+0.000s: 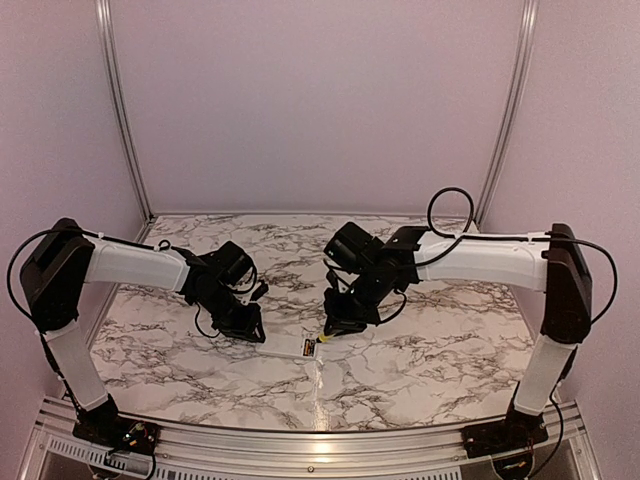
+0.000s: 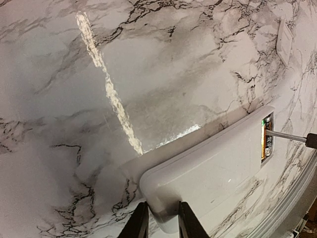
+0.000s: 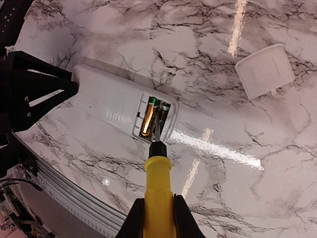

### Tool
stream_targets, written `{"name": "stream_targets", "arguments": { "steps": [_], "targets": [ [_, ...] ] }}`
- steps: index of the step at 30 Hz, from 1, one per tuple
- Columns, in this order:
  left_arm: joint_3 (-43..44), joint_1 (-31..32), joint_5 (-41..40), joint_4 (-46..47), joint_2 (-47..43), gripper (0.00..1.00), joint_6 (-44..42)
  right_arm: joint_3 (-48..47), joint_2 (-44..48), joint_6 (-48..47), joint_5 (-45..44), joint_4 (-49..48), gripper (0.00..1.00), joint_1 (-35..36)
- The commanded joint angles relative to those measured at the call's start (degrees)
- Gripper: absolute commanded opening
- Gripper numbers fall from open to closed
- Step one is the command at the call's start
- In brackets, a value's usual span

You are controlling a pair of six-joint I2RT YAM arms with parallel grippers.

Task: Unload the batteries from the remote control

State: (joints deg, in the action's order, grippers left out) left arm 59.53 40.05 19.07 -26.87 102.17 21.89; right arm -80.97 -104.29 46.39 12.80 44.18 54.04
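Observation:
The white remote control (image 2: 213, 168) lies flat on the marble table, its battery recess open at the far end. My left gripper (image 2: 161, 225) is shut on the remote's near end. In the right wrist view the remote (image 3: 104, 94) shows a coppery-gold battery (image 3: 147, 118) and a dark battery (image 3: 164, 116) side by side in the recess. My right gripper (image 3: 158, 223) is shut on the yellow-handled screwdriver (image 3: 158, 188), whose metal tip sits between the two batteries. In the top view both grippers, the left (image 1: 250, 325) and the right (image 1: 335, 325), are at opposite ends of the remote (image 1: 306, 347).
The small white cover piece (image 3: 265, 69) lies on the table beyond the remote; it also shows in the left wrist view (image 2: 285, 42). The table's metal front rail (image 3: 64, 193) runs close by the remote. The left arm's black fingers (image 3: 29, 94) are at the remote's other end.

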Motion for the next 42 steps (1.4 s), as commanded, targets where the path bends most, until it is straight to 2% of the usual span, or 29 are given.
{"name": "stream_targets", "arguments": {
  "steps": [1, 11, 19, 25, 42],
  "targets": [
    [-1.3, 0.2, 0.0, 0.6, -0.3, 0.22, -0.4, 5.4, -2.4, -2.1, 1.1, -6.4, 0.0, 1.0],
    [-1.3, 0.2, 0.1, 0.9, 0.2, 0.22, -0.4, 16.1, 2.0, -3.6, 3.5, -15.7, 0.0, 0.9],
    [-1.3, 0.2, 0.0, 0.8, 0.0, 0.22, -0.3, 19.3, 2.4, -4.0, 4.7, -18.8, 0.0, 0.9],
    [-1.4, 0.2, -0.1, 0.8, -0.3, 0.22, 0.0, 19.7, 2.3, -3.6, 4.5, -18.3, 0.0, 0.9],
    [-1.5, 0.2, -0.3, 0.8, -0.8, 0.22, 0.3, 13.5, 0.9, -4.2, 2.1, -10.1, 0.0, 0.8]
  ]
}}
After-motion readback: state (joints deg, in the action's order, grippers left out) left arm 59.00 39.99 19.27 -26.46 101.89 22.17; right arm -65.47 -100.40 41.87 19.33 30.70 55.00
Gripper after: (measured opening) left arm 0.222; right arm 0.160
